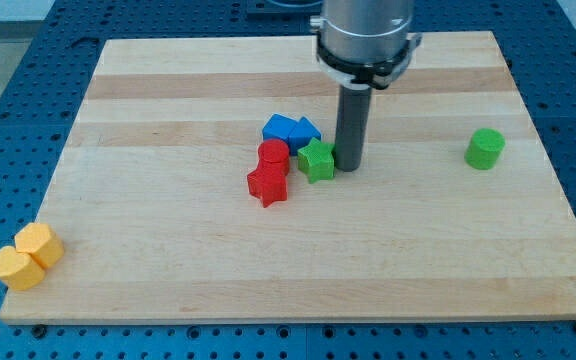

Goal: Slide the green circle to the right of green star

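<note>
Your rod has no claw; my tip point(349, 167) rests just right of the green star point(317, 160). The green circle point(485, 148) sits well apart, rightward. Circle behind it, then push left gently.

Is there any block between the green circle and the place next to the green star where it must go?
No block does. Only my tip stands there, right beside the green star on the view's right. The board between it and the green circle is bare.

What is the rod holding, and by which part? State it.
Nothing is held. My tip has no pincer; it stands on the board just to the view's right of the green star, close beside it, far from the green circle.
</note>
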Controlling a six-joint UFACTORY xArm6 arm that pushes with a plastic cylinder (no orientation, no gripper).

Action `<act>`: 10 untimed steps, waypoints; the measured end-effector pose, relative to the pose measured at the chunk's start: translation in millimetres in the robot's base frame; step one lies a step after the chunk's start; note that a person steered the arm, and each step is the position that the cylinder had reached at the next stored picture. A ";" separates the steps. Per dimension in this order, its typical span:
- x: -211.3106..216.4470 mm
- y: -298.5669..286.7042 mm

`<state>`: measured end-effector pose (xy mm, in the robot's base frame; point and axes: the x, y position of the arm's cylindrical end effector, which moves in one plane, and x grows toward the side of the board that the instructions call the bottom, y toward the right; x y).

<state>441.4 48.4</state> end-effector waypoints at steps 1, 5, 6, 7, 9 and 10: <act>9.2 1.6; 33.9 -14.7; 49.3 41.4; 56.7 106.2; 8.7 217.9; -23.1 226.8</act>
<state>418.3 275.1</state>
